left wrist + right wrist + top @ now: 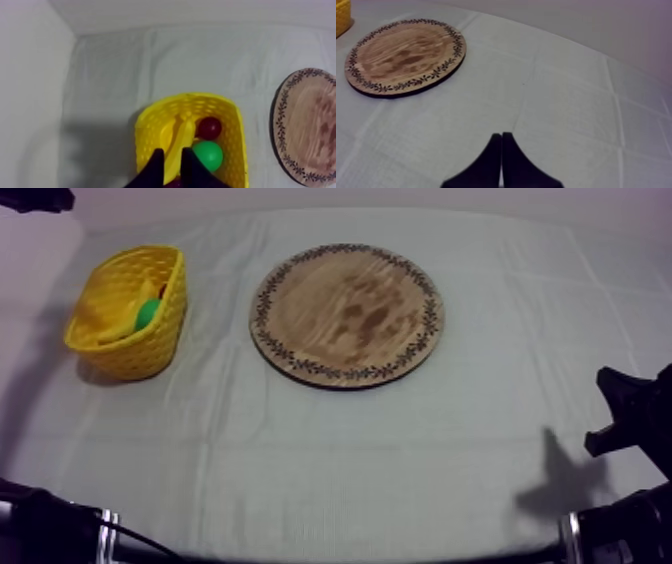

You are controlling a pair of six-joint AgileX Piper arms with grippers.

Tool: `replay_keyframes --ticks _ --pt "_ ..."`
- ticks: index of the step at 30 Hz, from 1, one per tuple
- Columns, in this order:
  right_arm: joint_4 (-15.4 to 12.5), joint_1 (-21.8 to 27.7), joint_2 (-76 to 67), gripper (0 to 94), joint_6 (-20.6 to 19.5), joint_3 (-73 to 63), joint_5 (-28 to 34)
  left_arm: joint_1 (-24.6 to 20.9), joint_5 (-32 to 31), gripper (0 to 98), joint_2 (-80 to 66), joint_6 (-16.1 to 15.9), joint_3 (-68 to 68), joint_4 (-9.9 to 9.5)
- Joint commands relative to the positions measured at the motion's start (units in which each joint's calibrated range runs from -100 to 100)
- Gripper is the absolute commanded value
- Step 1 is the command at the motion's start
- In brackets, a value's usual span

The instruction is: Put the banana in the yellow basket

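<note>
Task stage: judged to be at its end; the transfer appears complete and only withdrawal of the arm seems left.
Banana (180, 132): lies inside the yellow basket (150, 125), along its middle, beside a small red fruit (209, 128) and a green toy fruit (208, 155).
Wooden board (346, 314): bare, with nothing resting on it; sits well apart from the basket.
Left gripper (172, 150): hangs above the basket with its fingers slightly spread; the banana shows through the gap below them, and nothing appears pinched.
Right gripper (501, 135): fingers pressed together into a narrow wedge, holding nothing; parked low at the table's right side, away from the board.
Surface: grey-white cloth (330, 468), creased along fold lines, flat under board and basket.
Room: plain pale wall behind the table; soft shadows fall beside the basket and near the right arm.
</note>
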Motion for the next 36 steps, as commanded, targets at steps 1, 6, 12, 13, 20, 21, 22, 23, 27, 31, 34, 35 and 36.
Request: replay_keyframes --ticks 1,6,12,13,20,21,22,23,27,31,34,35,36 --pt "0.0 0.0 0.0 0.3 0.0 0.0 0.0 0.0 -1.3 3.5 -6.7 -0.5 2.0 0.31" --pt "0.0 0.0 0.0 0.3 0.0 0.0 0.0 0.1 -6.1 0.6 -17.8 0.1 8.1 0.84" --pt "0.0 0.0 0.0 0.3 0.0 0.0 0.0 0.5 -13.0 0.1 -32.2 1.1 18.9 1.12" --pt "0.0 0.0 0.0 0.3 0.0 0.0 0.0 0.5 -14.1 0.0 -34.6 1.4 20.9 1.21" --pt "0.0 0.0 0.0 0.3 0.0 0.0 0.0 0.6 -22.2 0.0 -51.5 3.3 38.0 1.97" --pt "0.0 0.0 0.0 0.3 0.0 0.0 0.0 0.7 -23.3 0.0 -53.9 3.3 40.7 2.12" --pt "0.0 0.0 0.0 0.3 0.0 0.0 0.0 0.7 -24.3 0.0 -56.3 3.2 43.4 2.26" --pt "0.0 0.0 0.0 0.3 0.0 0.0 0.0 0.7 -25.0 0.0 -58.7 3.1 46.1 2.35" --pt "0.0 0.0 0.0 0.3 0.0 0.0 0.0 1.1 -26.8 0.0 -68.1 2.5 56.4 2.24" --pt "0.0 0.0 0.0 0.3 0.0 0.0 0.0 1.5 -28.6 0.0 -75.3 2.0 65.5 1.87" --pt "0.0 0.0 0.0 0.3 0.0 0.0 0.0 1.6 -30.6 0.0 -78.8 1.6 71.3 1.78" --pt "0.0 0.0 0.0 0.3 0.0 0.0 0.0 1.5 -31.3 0.0 -79.7 1.6 73.1 1.79" --pt "0.0 0.0 0.0 0.3 0.0 0.0 0.0 1.5 -31.9 0.0 -80.5 1.5 74.7 1.81"
